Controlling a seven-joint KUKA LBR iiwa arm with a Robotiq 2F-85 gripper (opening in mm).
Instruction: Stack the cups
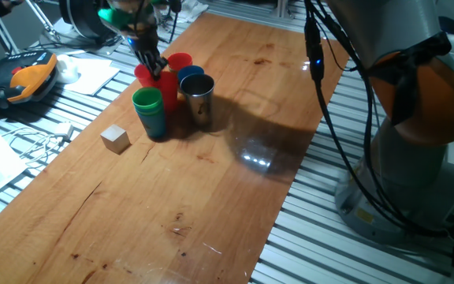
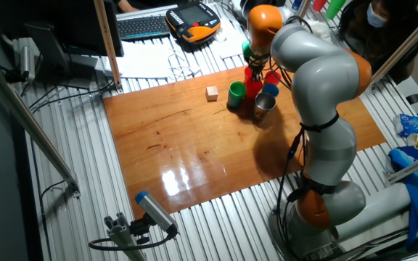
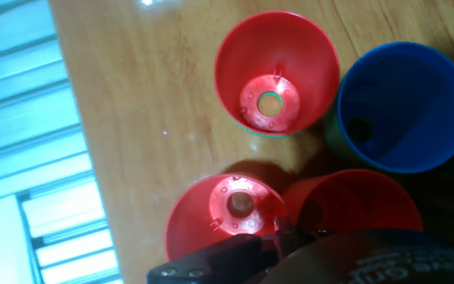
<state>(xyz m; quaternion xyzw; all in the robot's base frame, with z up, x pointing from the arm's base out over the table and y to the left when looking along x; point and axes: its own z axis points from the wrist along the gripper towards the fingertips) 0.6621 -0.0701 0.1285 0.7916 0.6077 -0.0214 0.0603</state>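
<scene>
The cups stand in a tight cluster at the far left of the wooden table (image 1: 211, 197). A green cup (image 1: 147, 101) tops a short blue-green stack. Beside it are the shiny steel cup (image 1: 199, 97), a blue cup (image 1: 191, 76) and three red cups. My gripper (image 1: 156, 68) reaches down from above between two of them, the fingers close together at the rim of the nearer red cup (image 1: 167, 85). In the hand view the dark fingertips (image 3: 278, 233) meet at the rim where two red cups (image 3: 353, 201) (image 3: 215, 217) touch. A third red cup (image 3: 277, 71) and the blue cup (image 3: 404, 106) lie beyond.
A small wooden cube (image 1: 115, 139) lies left of the cups, close to the table's left edge. An orange teach pendant (image 1: 26, 75), papers and cables lie off the table to the left. The arm's base (image 1: 416, 134) stands to the right.
</scene>
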